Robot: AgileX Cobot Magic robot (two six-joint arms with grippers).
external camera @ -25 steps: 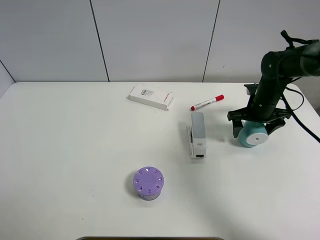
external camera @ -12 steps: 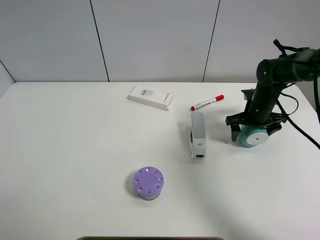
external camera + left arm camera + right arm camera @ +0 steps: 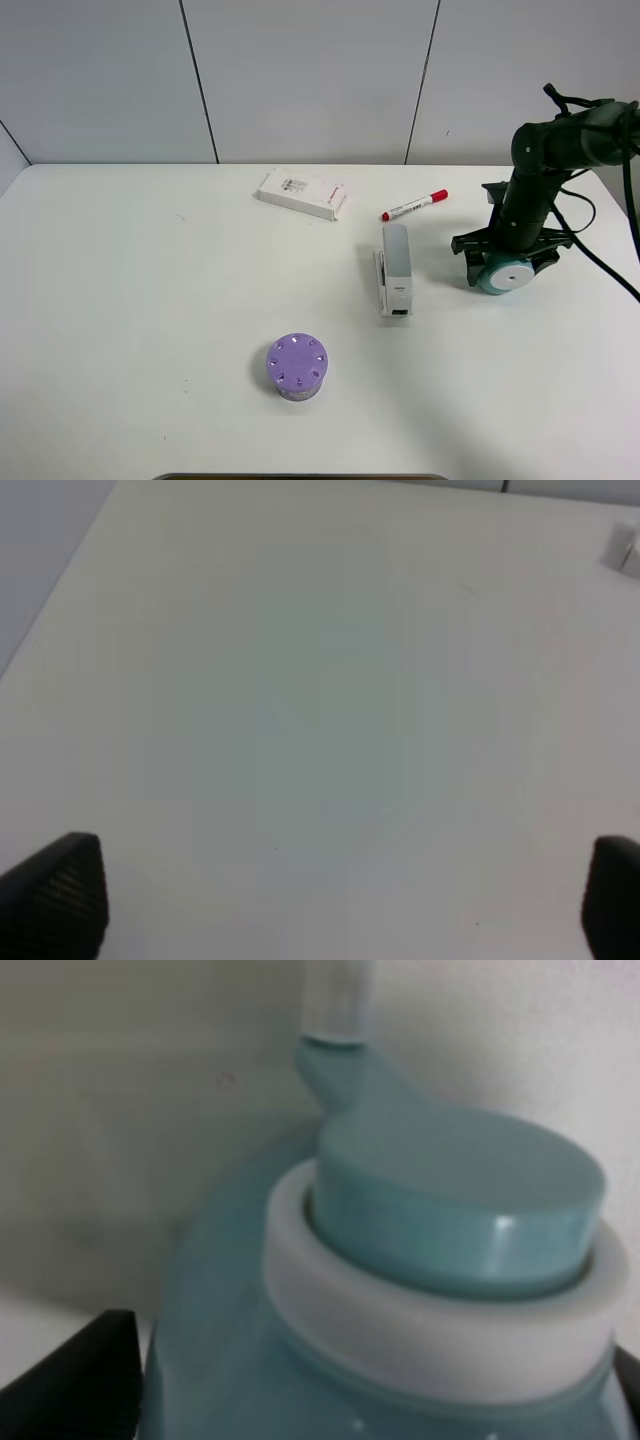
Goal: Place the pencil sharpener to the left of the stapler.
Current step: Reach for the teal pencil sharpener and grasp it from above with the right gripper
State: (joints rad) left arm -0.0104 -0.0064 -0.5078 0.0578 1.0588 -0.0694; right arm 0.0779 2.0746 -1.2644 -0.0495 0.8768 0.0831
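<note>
1. Pencil sharpener sits right of the stapler, apart from it.
2. Right gripper straddles the sharpener, fingers close on both sides; can't tell if clamped.
3. Left gripper is wide open and empty.
4. Target is across the stapler, whose long axis runs front to back.

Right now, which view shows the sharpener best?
Exterior high: whole sharpener, flanked by the right gripper, right of the stapler. Right wrist: blurred close-up, teal body and white ring only. Left wrist: not in view.
</note>
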